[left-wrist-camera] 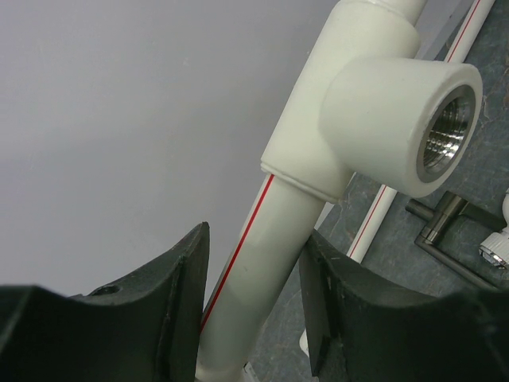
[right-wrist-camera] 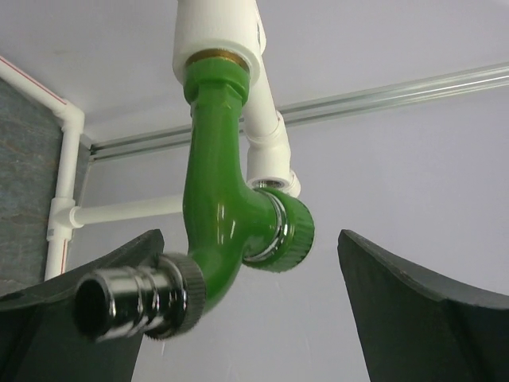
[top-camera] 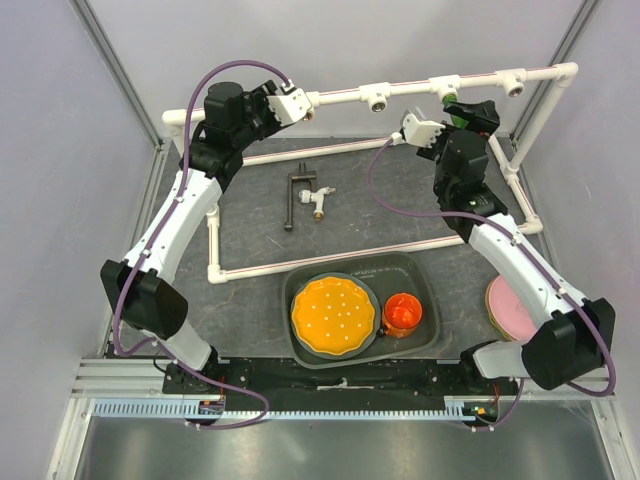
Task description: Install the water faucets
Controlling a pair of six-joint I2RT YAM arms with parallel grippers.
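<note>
A green faucet (right-wrist-camera: 211,199) with a round silver tip (right-wrist-camera: 127,302) hangs from a white tee socket (right-wrist-camera: 216,32) of the pipe frame, brass thread at the joint. My right gripper (right-wrist-camera: 248,239) stands open around it, both fingers apart from the green body. From above, this gripper (top-camera: 462,108) is at the top rail by the green faucet (top-camera: 453,119). My left gripper (left-wrist-camera: 254,318) is shut on the rail's red-striped pipe (left-wrist-camera: 254,263), just below an empty tee socket (left-wrist-camera: 382,119). A dark grey faucet and a white one with a metal tip lie on the mat inside the frame.
The white pipe frame (top-camera: 300,262) rings the mat; more tee sockets (top-camera: 378,99) sit along its top rail. A dark tray (top-camera: 420,265) at the front holds an orange plate (top-camera: 335,315) and an orange cup (top-camera: 403,313). A pink plate (top-camera: 510,305) lies at the right.
</note>
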